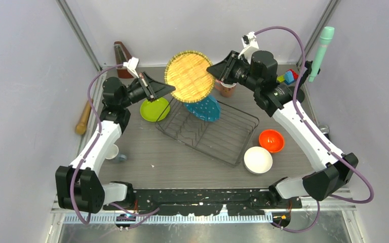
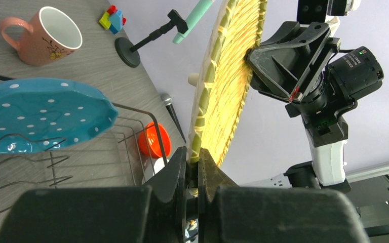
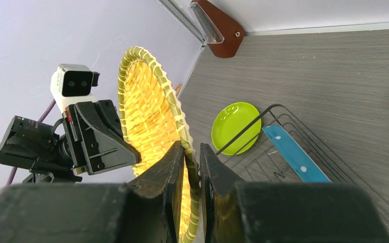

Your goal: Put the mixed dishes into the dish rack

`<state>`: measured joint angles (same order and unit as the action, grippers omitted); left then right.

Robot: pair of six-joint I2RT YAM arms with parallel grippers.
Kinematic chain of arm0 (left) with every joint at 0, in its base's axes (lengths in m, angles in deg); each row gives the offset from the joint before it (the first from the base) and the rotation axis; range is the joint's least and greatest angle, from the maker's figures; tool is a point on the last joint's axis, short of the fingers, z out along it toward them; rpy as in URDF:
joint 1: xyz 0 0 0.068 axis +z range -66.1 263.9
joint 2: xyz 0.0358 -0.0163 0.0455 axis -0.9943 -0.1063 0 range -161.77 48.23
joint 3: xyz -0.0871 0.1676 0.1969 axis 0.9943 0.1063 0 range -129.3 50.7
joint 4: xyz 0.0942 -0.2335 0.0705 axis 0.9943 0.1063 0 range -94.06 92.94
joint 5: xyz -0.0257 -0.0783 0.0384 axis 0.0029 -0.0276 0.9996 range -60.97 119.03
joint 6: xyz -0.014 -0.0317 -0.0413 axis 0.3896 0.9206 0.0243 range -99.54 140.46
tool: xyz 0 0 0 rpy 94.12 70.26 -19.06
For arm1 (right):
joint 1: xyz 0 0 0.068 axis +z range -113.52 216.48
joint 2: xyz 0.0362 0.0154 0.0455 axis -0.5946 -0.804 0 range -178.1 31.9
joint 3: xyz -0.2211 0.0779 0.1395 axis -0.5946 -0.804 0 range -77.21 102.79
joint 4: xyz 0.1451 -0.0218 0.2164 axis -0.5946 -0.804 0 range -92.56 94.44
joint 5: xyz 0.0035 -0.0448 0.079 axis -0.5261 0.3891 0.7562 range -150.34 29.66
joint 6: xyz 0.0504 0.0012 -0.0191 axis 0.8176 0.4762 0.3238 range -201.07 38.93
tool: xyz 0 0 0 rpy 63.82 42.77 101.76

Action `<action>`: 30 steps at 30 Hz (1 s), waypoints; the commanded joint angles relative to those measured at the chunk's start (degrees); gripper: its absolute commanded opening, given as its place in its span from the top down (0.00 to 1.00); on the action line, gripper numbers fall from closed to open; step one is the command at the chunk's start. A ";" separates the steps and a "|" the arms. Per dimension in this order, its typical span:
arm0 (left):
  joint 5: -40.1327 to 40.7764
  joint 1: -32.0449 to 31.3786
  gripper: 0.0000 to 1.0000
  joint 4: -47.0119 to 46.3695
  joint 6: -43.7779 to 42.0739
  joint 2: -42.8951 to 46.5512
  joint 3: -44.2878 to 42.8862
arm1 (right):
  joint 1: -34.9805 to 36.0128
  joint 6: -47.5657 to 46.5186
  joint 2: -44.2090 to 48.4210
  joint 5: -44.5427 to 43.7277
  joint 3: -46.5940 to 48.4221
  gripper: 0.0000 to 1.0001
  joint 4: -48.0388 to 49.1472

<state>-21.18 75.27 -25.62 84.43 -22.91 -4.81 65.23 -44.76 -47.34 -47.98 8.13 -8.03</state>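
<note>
Left end effector [image 2: 193,158] and right end effector [image 3: 192,152] clamp woven plate [image 1: 189,76]

Top view: pink mug [image 1: 226,90] partly hidden behind right gripper [image 1: 212,69]. Pale cup [image 1: 112,152] partly behind left arm [image 1: 101,142]; grey speck beside it too small to ID. Blue dotted plate [image 1: 206,109]: top covered by yellow woven plate [image 1: 189,76]. Lime plate [image 1: 154,110] partly under left gripper [image 1: 170,90]. Left wrist: blue dotted plate cut by left edge, white bowl [image 2: 158,164] just a sliver, orange bowl [image 2: 152,139] partly behind dish rack [image 2: 131,109] wire. Right wrist: mug cut off at right edge; woven plate's lower rim hidden btwn fingers.
</note>
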 commanded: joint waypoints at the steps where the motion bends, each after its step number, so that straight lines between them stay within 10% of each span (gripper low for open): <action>1: -3.23 -0.52 1.00 -7.58 0.43 -0.03 -2.93 | 0.25 -0.47 0.08 1.94 1.62 0.99 1.04; 9: 7.20 -0.38 0.28 18.67 -12.63 0.83 -7.18 | 0.25 -9.81 2.93 -3.93 -0.36 1.00 -0.24; 18: 20.22 -0.17 0.21 40.84 -25.17 2.86 -10.75 | 2.96 -31.71 3.17 -7.82 -3.68 1.00 3.04; 30: 23.84 -0.17 0.22 47.65 -32.59 5.39 -10.18 | 7.41 -57.95 2.09 -0.03 -14.15 1.00 20.84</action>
<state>0.61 74.90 20.17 55.79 -19.63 -13.60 71.79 -91.60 -46.46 -52.30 -3.98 -0.58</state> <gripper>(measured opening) 0.777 0.169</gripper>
